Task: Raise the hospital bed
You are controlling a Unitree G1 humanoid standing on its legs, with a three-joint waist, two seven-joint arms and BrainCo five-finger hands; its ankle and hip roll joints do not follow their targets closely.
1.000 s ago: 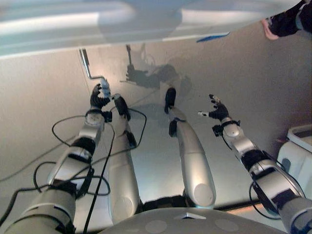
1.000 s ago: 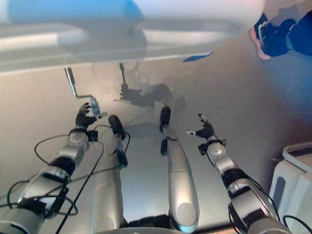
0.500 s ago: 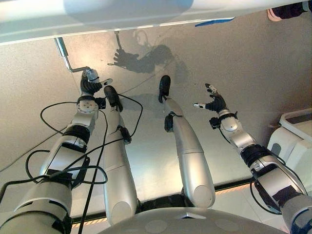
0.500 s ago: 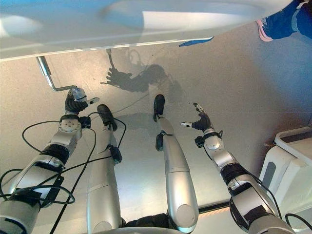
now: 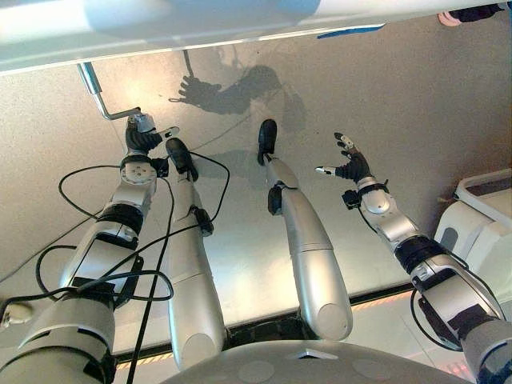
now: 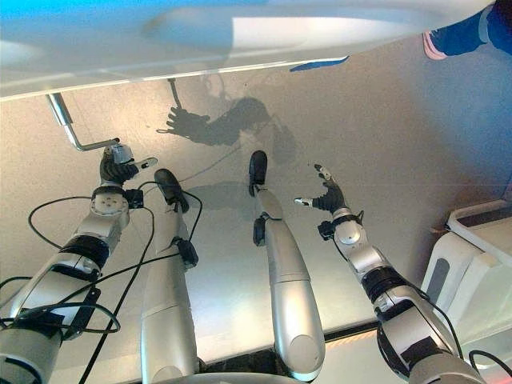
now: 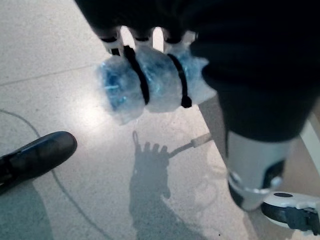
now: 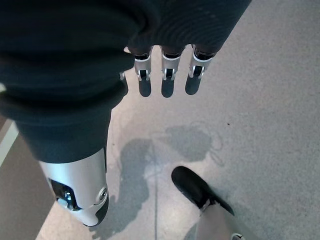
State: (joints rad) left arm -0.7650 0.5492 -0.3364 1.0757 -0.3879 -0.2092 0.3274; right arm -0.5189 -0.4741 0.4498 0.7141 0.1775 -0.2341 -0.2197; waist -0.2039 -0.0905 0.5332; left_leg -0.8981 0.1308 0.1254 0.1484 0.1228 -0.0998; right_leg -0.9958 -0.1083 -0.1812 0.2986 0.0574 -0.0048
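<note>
The hospital bed (image 5: 160, 32) runs across the far edge of both eye views as a long pale, smooth edge, seen from above, over the grey floor (image 5: 416, 104). From under it a bent metal crank (image 5: 100, 96) reaches down and out toward the robot: a silver rod that drops from the bed frame, turns at an elbow and runs sideways to its grip. The crank handle (image 7: 150, 82) is wrapped in a pale blue, crinkled plastic covering bound with black ties, as the left wrist view shows from close up.

The left hand (image 5: 142, 138) is at that grip, at the end of the outstretched left arm. Its fingers (image 7: 112, 42) are open at the wrapped handle, with the dark cover of the hand just beside the wrapping.

The right hand (image 5: 350, 164) hangs in the air over the floor, well apart from the crank and the bed. Its fingers (image 8: 167, 82) are straight and spread, thumb out to the side, holding nothing.

At the robot's right stands a white piece of equipment (image 5: 480, 216) on the floor. At the far right corner, beside the bed's end, a person's shoe (image 6: 436, 44) and blue trouser leg show.
</note>
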